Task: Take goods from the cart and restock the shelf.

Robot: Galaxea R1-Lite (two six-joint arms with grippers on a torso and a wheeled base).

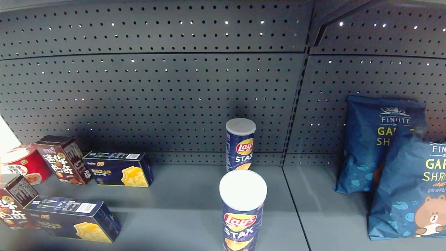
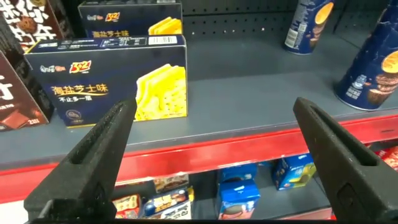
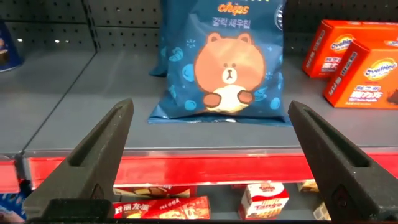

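Well, the left gripper sits level with the red front edge of the shelf and points in at it. Its two dark fingers are spread wide, with nothing between them and nothing touched. Straight ahead of it a blue cracker box stands near the edge, a second blue box is behind that, and a brown box is just beside them.

The right gripper is posed the same way farther along the same edge, its jaws just as far apart and empty. It faces a blue bear bag that stands on the shelf, with orange boxes beside it.

From the head view, a front chip can stands upright mid-shelf. A rear chip can stands apart behind it, close to the pegboard back. On the robot's right, a rear blue bag leans on the pegboard, partly covered by the bear bag.
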